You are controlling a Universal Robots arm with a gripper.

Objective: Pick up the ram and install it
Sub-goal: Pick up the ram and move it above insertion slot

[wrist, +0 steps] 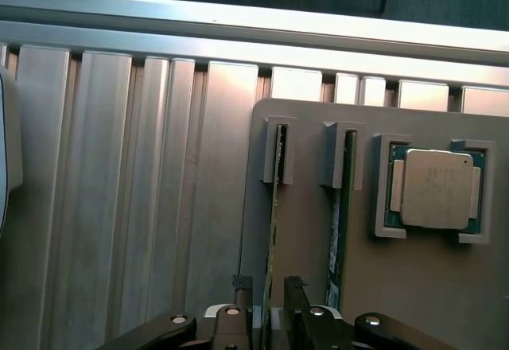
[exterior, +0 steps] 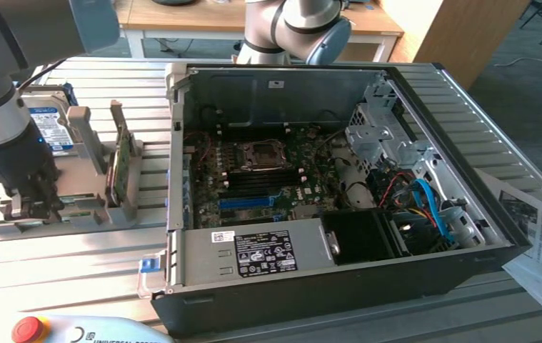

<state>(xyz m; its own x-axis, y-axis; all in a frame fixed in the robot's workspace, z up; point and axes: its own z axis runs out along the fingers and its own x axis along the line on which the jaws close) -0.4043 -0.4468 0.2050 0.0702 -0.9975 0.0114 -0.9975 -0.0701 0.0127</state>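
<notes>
Wrist view | hand (wrist: pixel 267 285): part open, straddling the ram (wrist: pixel 274 207), gripping nothing | ram: on edge in grey holder (wrist: pixel 306 246) slot, beside second green stick (wrist: pixel 337 223) | exterior view: grey holder on worktop (exterior: pixel 80 264), toward the exterior view's left of computer case (exterior: pixel 347 300)

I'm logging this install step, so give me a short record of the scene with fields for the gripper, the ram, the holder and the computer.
gripper: the gripper is open, one finger on each side of the ram's edge
ram: the ram stands on edge in a slot of the grey holder
next slot: second green stick
holder recess: processor chip
computer: the computer case lies open, motherboard exposed, to the exterior view's right of the holder
</notes>
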